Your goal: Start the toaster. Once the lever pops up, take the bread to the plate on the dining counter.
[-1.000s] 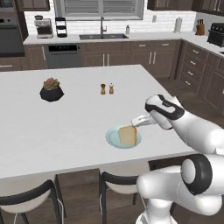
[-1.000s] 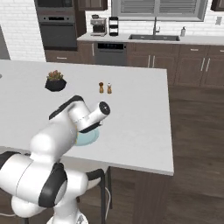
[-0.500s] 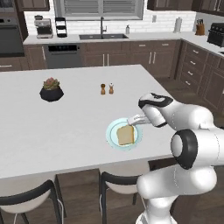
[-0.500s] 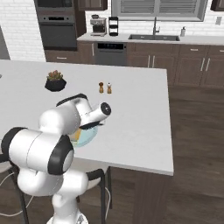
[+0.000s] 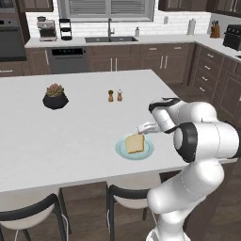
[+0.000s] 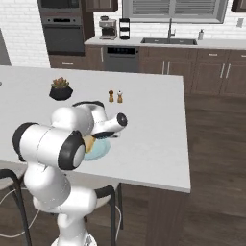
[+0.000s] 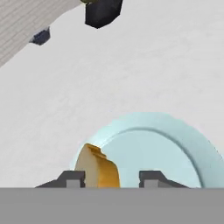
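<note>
The bread [image 5: 134, 143] stands tilted on its edge on the plate [image 5: 121, 149], and the plate sits on the big white table [image 5: 70, 132] near the edge by the stools. From the left side the claw [image 5: 142, 128] is just past the far rim of the plate, right beside the bread. In the hand view the two fingers [image 7: 72, 178] stand apart, with a corner of the bread poking up next to the left one, so the claw looks open. I cannot tell if that finger touches the bread or not. It looks like the bread has reached its spot, so the job seems nearly done. All that seems left is to lift the claw up and away without bumping the slice. Toast is light and a bit stiff, but it is crumbly and can snap or dent if you squeeze hard. The best place to hold it is across the two flat faces, close to the brown crust, where it is strongest. The plate is smooth, so the slice could slide if it gets a nudge. A small pot plant [image 5: 55, 96] and two little shakers [image 5: 115, 95] stand farther back on the table, well away from the plate.
</note>
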### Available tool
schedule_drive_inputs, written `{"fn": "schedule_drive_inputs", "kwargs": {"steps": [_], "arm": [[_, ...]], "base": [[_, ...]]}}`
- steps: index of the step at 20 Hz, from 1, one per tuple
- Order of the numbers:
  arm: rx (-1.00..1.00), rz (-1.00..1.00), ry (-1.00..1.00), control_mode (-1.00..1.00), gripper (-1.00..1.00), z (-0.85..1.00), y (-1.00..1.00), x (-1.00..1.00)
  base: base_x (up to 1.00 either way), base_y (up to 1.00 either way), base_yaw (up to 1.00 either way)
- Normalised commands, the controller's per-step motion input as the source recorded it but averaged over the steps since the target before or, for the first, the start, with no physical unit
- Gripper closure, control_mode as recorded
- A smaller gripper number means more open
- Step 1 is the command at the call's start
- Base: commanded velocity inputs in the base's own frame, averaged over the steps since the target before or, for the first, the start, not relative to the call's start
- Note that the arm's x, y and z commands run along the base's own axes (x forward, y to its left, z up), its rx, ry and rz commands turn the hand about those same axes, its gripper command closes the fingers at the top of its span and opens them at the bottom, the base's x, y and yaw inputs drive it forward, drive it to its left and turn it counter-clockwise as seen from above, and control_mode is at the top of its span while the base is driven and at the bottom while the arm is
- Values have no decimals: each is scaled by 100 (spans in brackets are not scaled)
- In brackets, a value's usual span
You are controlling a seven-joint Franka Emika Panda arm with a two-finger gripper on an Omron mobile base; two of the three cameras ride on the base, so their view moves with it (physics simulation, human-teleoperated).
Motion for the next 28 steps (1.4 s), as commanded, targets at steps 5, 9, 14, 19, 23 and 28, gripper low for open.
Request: {"fn": "schedule_drive_inputs", "kwargs": {"steps": [5, 9, 14, 19, 23, 28], "arm": [[0, -18, -1, -100, -100, 11, -27, 0], [0, -17, -1, -100, -100, 38, -18, 0], [0, -14, -1, -100, -100, 91, 1, -27], [-1, -12, 4, -100, -100, 96, 12, -77], [-2, -14, 11, -100, -100, 56, 28, -100], [-3, -16, 18, -100, -100, 30, 35, -100]], "base": [[0, 0, 0], [0, 0, 0], [0, 0, 0], [0, 0, 0], [0, 0, 0], [0, 0, 0]]}}
